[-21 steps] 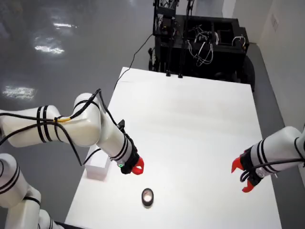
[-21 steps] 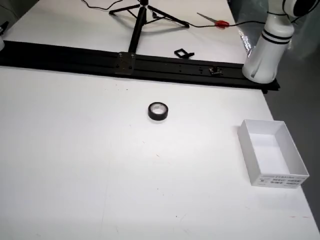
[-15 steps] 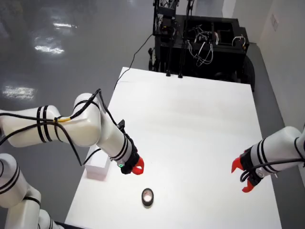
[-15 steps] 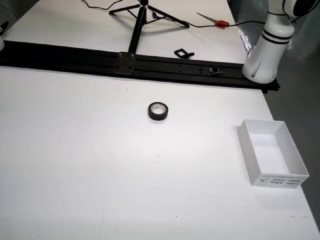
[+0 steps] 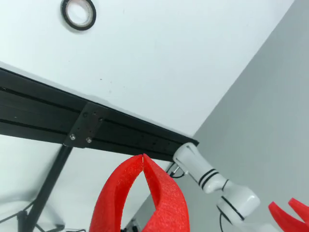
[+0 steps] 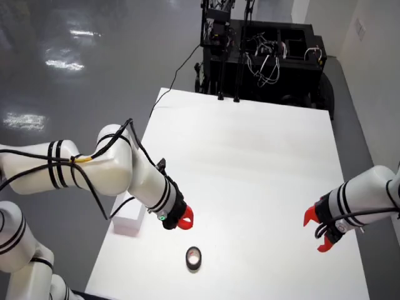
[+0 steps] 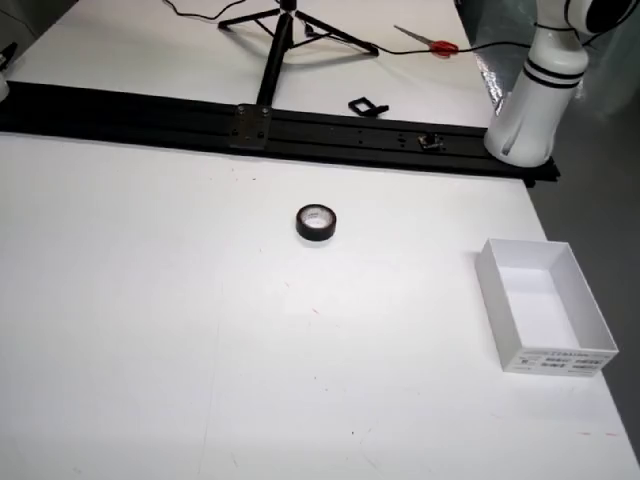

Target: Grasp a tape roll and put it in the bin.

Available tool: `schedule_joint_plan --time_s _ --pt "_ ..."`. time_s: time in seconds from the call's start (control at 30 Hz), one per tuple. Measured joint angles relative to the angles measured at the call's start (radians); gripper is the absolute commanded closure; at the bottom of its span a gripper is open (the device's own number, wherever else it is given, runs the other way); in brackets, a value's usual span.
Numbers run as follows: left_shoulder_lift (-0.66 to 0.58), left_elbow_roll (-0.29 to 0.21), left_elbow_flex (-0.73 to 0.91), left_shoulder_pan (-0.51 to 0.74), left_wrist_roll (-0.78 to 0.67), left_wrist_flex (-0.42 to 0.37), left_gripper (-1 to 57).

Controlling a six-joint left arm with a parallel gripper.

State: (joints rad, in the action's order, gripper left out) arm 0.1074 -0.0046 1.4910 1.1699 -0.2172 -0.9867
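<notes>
A black tape roll (image 6: 194, 257) lies flat on the white table (image 6: 250, 156) near its front edge in the view from above. It also shows in the view from the side (image 7: 316, 222) and at the top left of the view that rides on the gripper (image 5: 78, 13). My gripper (image 6: 183, 219) hovers just behind and left of the roll. Its red fingers are shut (image 5: 143, 157) with nothing between them. The white bin (image 7: 497, 290) stands empty at the table's right edge in the view from the side. From above the bin (image 6: 128, 222) sits behind my arm, partly hidden.
A black rail (image 7: 300, 128) runs along the table edge beyond the roll, with a tripod (image 7: 280, 40) and scissors (image 7: 432, 44) behind it. The second arm's red gripper (image 6: 322, 230) hangs still at the right edge from above. A black equipment rack (image 6: 262, 56) stands at the far end.
My gripper has shifted a little right and down in the view from above, closer to the roll. The roll, bin and second arm have stayed put.
</notes>
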Motion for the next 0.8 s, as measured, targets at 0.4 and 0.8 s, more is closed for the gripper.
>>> schedule_joint_plan --time_s 0.4,0.8 --pt "0.045 0.0 0.0 -0.023 -0.15 0.047 56.9" --pt "0.128 0.029 0.0 -0.064 -0.427 0.097 44.6"
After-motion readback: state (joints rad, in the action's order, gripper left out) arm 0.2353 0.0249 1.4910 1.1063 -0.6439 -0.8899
